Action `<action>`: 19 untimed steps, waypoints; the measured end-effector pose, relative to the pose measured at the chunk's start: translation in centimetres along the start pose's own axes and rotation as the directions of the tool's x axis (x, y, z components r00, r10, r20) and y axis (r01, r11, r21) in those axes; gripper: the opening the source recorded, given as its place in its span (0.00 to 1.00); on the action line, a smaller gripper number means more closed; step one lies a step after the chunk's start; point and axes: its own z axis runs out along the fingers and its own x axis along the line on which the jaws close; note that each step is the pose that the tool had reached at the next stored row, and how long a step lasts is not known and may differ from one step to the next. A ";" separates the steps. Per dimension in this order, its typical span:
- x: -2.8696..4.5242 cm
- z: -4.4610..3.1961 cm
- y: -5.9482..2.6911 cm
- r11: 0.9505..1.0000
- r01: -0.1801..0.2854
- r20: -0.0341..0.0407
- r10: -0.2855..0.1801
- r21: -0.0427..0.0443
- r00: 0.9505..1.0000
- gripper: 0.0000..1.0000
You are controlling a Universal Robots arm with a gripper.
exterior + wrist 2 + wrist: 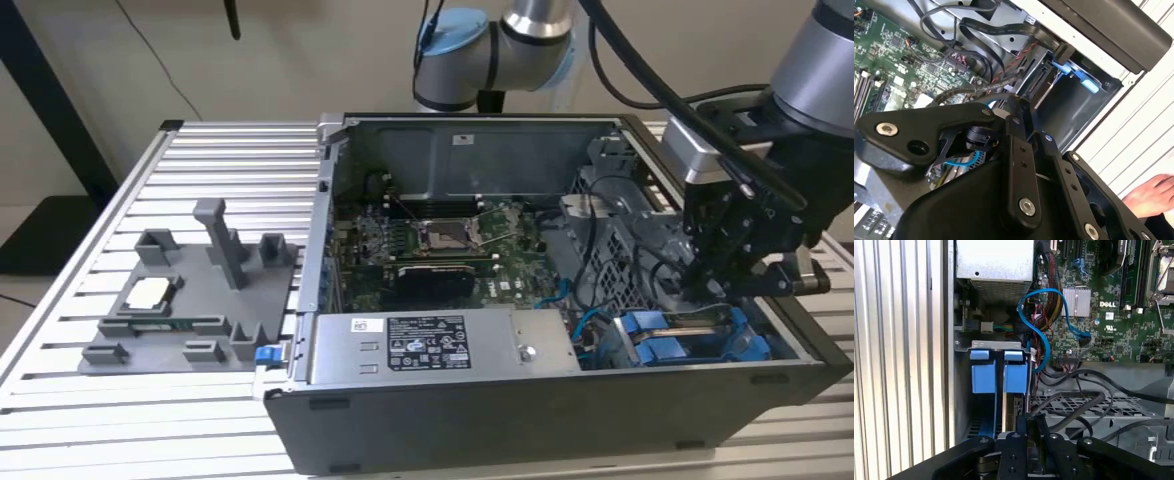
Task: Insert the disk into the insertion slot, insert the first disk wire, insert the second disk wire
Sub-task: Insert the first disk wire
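Exterior view, with both wrist views of the same moment. The gripper [711, 285] reaches down into the open computer case [534, 420], at the case's near corner on the exterior view's right. In the second wrist view its fingers [1016, 150] are drawn narrow and pinch the end of a black wire [971, 93], which trails back toward the motherboard [441, 235].

Just beyond the fingertips, in the first wrist view, stands the insertion slot [989, 345], a grey metal cage against the case wall. The disk [1015, 409] sits edge-on inside it, behind two blue tabs [988, 377] at the mouth. A blue cable [1044, 330] loops between the cage and the motherboard. The power-supply box [441, 345] lies along the near wall of the case, just beside the cage.

The case stands on a slatted metal table [200, 420]. A grey fixture tray [187, 300] lies beside the case, toward the table edge on the exterior view's left. A person's hand [1149, 195] rests on the table outside the case wall, near the gripper.
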 end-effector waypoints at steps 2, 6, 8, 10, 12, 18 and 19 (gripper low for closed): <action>0.18 0.05 -0.01 1.000 -0.006 0.000 0.006 0.000 1.000 0.19; 0.30 0.16 -0.01 0.999 -0.033 -0.002 0.033 0.002 0.999 0.19; 0.34 0.22 -0.01 0.999 -0.050 -0.003 0.050 0.003 0.999 0.19; 0.35 0.23 -0.06 0.998 -0.060 -0.004 0.060 0.003 0.998 0.19; 0.35 0.23 -0.08 0.998 -0.061 -0.004 0.061 0.003 0.998 0.19; 0.36 0.23 -0.09 0.998 -0.062 -0.004 0.062 0.003 0.998 0.19; 0.36 0.24 -0.09 0.998 -0.062 -0.004 0.062 0.003 0.998 0.19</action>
